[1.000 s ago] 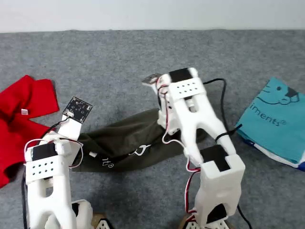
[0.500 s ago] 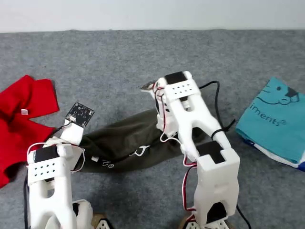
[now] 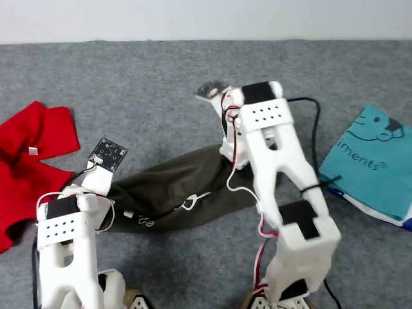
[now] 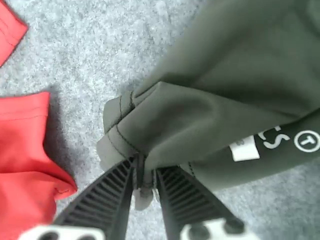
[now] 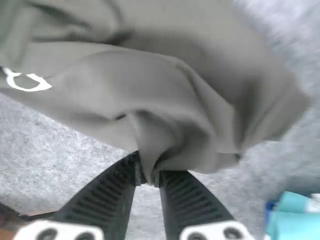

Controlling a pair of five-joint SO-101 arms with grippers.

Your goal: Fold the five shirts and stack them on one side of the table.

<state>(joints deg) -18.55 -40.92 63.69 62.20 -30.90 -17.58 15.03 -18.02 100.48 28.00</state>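
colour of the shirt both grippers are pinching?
Shirt is dark olive green with white print; left wrist view shows it best.

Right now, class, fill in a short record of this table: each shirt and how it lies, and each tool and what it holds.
olive shirt: bunched into a long strip across the middle of the table
red shirt: spread out, unfolded, on the left arm's side
teal shirt: folded flat, on the right arm's side
left tool: shut on a hemmed corner of the olive shirt
right tool: shut on a fold at the olive shirt's other end
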